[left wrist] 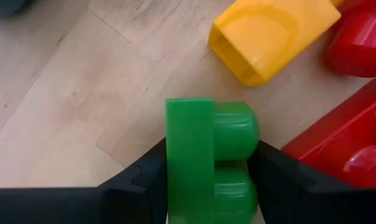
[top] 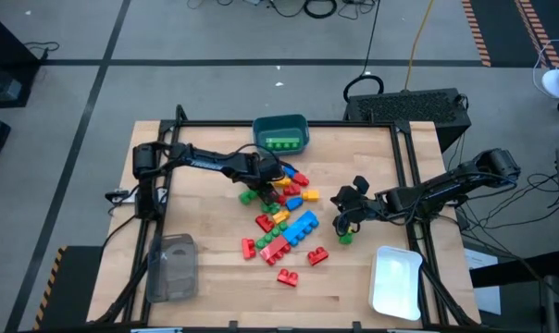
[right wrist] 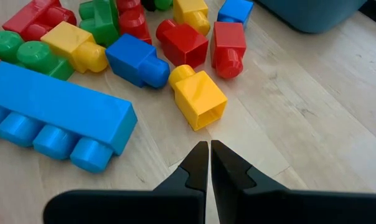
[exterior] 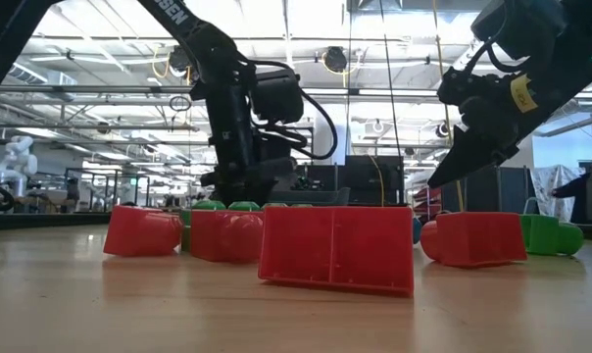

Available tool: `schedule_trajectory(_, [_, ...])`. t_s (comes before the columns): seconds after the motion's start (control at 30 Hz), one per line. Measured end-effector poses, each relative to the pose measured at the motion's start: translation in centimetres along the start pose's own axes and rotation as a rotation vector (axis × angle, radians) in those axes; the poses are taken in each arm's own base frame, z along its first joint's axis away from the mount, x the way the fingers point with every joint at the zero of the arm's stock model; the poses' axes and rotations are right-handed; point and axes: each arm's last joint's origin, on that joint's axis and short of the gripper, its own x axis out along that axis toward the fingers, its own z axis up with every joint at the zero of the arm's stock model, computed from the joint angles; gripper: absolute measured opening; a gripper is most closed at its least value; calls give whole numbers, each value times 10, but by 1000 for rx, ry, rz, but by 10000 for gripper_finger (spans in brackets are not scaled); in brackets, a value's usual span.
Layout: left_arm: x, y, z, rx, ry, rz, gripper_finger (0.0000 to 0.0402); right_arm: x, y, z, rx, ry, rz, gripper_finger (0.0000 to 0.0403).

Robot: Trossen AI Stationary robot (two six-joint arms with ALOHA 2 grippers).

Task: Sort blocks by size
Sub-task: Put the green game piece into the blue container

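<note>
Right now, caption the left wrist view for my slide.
Left gripper clamps a green block above the table, beside yellow and red blocks.

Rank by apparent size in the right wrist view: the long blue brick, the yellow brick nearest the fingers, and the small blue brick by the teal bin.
1. Long blue brick, clearly largest.
2. Yellow brick.
3. Small blue brick, smallest, though cut off by the frame edge and farther away, so unsure.

You had red, green, blue, yellow studded plastic bricks [top: 281, 222] heaped mid-table; long blue four-stud brick [right wrist: 54, 115] lay on side.
</note>
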Motion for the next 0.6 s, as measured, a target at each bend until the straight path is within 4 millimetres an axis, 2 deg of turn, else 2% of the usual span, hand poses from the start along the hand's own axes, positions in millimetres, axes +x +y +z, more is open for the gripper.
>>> schedule_trajectory(0.2, [-5,-1,2,44,37,-21,178,0,0,0,1,0,0,4])
schedule_trajectory(0.3, [-15,-3,9,83,60,-20,178,0,0,0,2,0,0,4])
schedule_trajectory(0.43, [-34,-1,25,149,76,-14,178,0,0,0,2,0,0,4])
schedule_trajectory(0.6, [-63,7,55,224,11,-24,177,0,0,0,2,0,0,4])
